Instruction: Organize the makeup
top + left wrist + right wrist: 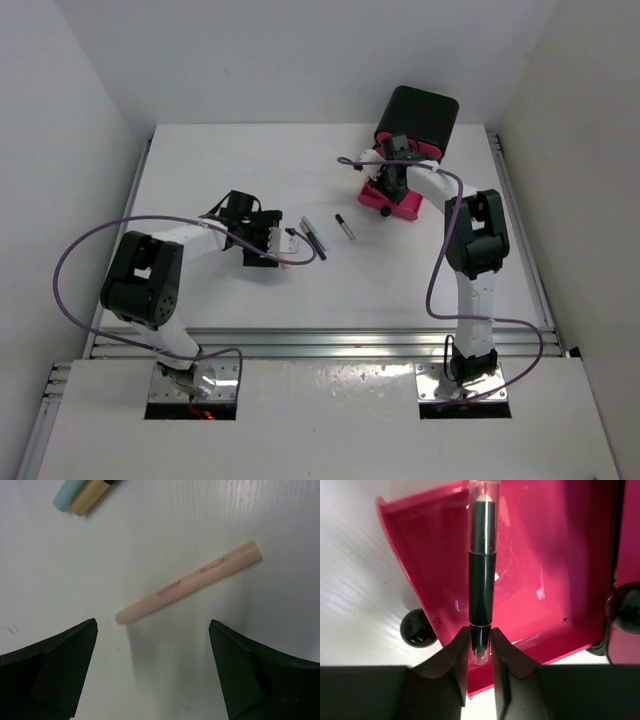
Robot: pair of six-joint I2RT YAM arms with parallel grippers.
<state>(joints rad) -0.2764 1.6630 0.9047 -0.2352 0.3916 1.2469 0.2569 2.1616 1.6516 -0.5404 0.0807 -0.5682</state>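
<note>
My right gripper (480,639) is shut on the lower end of a black pencil (481,580) with a clear cap and beige tip, held over an open pink drawer (540,555). In the top view this gripper (390,176) is above the pulled-out drawer (398,205). My left gripper (152,626) is open and empty, just short of a pale pink-beige pencil (192,581) lying slantwise on the table. A teal pencil end (63,497) and a beige pencil end (91,497) lie beyond it. The top view shows the left gripper (272,240), these pencils (314,238) and another black pencil (344,226).
The black box (422,114) stands tilted at the back right, the drawer sticking out toward the table's middle. Round black knobs (418,628) show on the drawer fronts. White walls close in the table on the left, right and back.
</note>
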